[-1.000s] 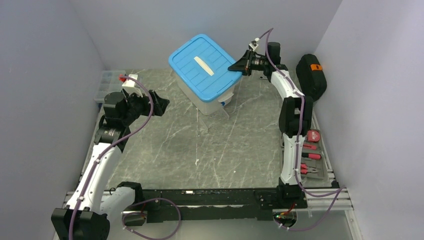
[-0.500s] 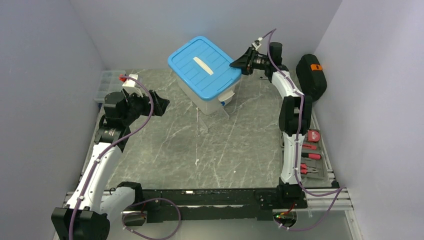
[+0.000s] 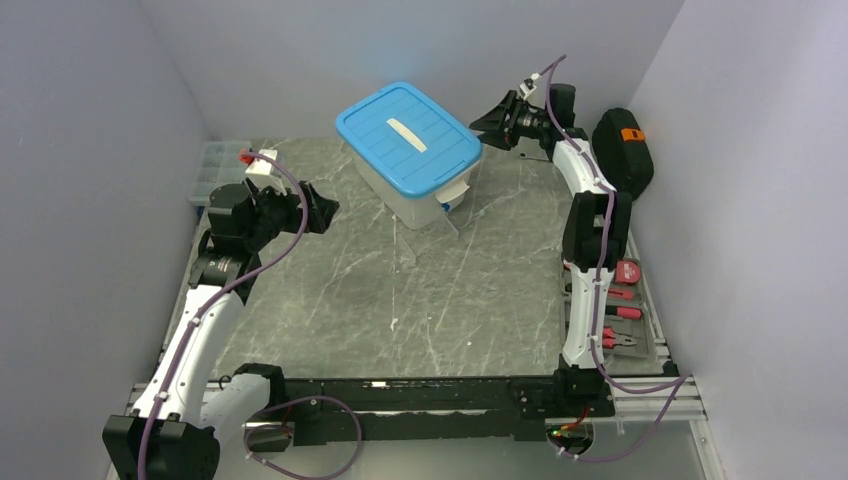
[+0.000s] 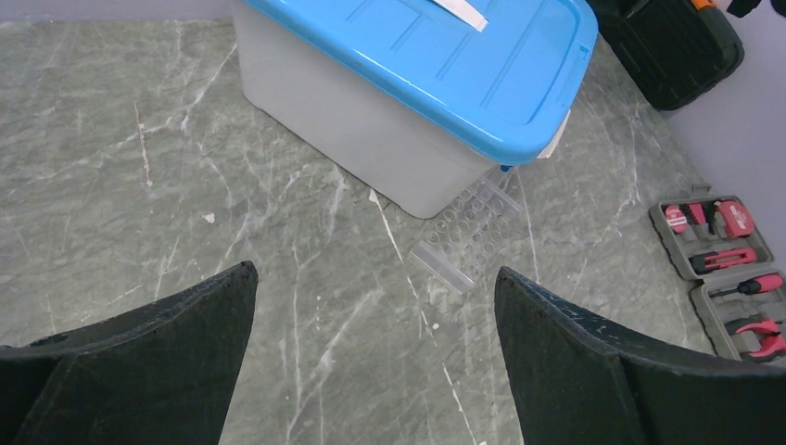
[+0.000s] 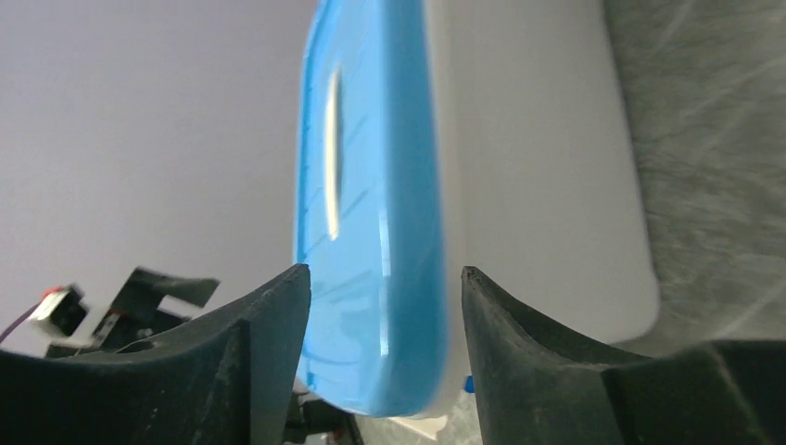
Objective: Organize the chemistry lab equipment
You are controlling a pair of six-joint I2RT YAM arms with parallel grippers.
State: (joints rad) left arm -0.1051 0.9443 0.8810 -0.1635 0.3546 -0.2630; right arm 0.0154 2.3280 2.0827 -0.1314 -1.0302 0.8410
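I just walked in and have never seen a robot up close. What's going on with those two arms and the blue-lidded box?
The right gripper has just opened and drawn back from the blue lid, which now rests on the storage bin. The left gripper hovers open and empty over the table. A clear tube rack lies outside, beside the bin.

Blue lid [image 3: 380, 120], marbled grey table [image 3: 400, 300], clear rack [image 4: 468, 236]
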